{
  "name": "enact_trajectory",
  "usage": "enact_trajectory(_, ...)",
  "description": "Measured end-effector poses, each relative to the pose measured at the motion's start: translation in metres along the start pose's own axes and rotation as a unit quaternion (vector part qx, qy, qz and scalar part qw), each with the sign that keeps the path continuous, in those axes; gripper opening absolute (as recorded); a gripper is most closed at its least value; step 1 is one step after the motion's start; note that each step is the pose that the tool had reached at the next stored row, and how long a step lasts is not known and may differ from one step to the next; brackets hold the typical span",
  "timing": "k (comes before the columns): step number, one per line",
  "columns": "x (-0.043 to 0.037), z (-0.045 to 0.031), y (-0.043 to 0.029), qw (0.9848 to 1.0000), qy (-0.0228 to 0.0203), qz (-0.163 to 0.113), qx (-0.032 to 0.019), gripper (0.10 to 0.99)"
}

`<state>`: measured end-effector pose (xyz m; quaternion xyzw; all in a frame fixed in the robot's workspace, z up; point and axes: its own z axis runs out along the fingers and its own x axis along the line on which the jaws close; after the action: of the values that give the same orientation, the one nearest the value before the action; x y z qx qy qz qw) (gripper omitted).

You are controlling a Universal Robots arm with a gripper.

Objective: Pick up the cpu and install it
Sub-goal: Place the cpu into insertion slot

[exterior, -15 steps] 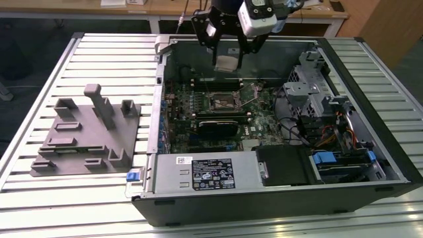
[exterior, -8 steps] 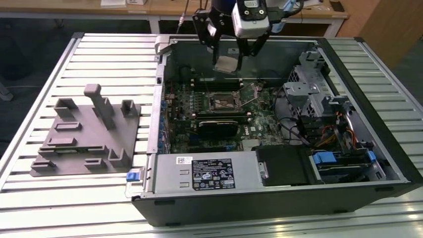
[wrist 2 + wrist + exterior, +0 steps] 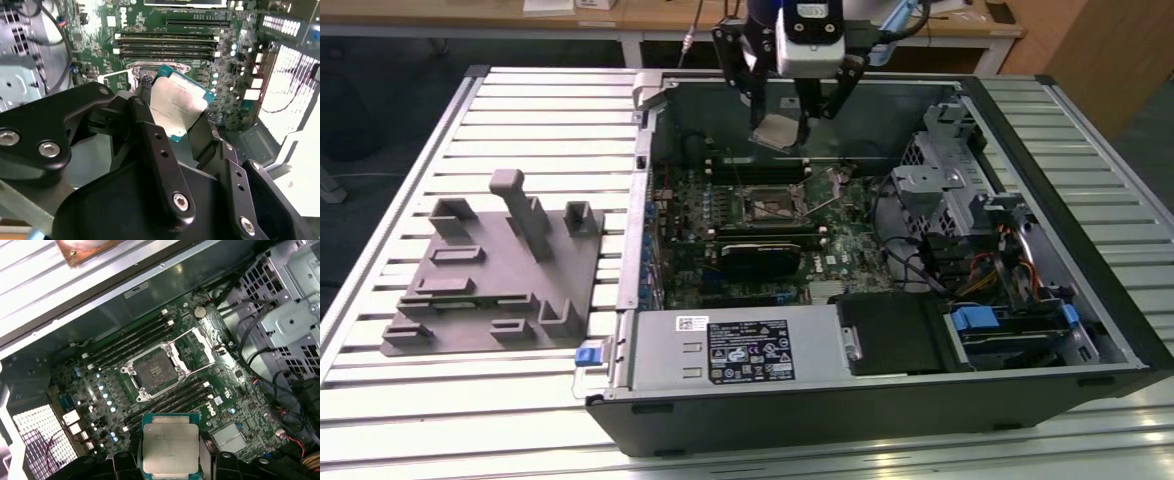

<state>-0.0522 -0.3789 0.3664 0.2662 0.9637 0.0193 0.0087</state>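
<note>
The cpu [image 3: 777,132], a flat square chip with a silvery top plate and a green rim, hangs in the air with my gripper [image 3: 782,122] shut on it. It sits tilted over the far part of the open computer case, above the memory slots. In both wrist views the cpu [image 3: 176,106] [image 3: 167,445] is clamped by its edges between the two black fingers [image 3: 150,127]. The open socket [image 3: 767,207] [image 3: 152,371] on the green motherboard shows its bare contact field, with its metal frame swung back beside it.
The case [image 3: 854,400] lies on its side on a slatted metal table [image 3: 534,120]. A drive cage [image 3: 947,175] and loose cables [image 3: 987,270] crowd the exterior view's right. A grey plastic tray with upright posts [image 3: 494,270] stands at that view's left.
</note>
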Motion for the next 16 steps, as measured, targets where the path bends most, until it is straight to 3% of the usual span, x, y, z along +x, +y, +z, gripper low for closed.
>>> enact_trajectory(4,0.0,0.0013,-0.0001,0.9993,-0.0015,0.036,0.0002,0.541)
enact_trajectory(8,0.0,0.0027,-0.0001,0.9973,-0.0031,0.073,0.0005,0.541)
enact_trajectory(12,0.0,0.004,-0.0002,0.994,-0.0045,0.109,0.0008,0.541)
enact_trajectory(16,0.0,0.0054,-0.0002,0.9894,-0.0061,0.145,0.001,0.541)
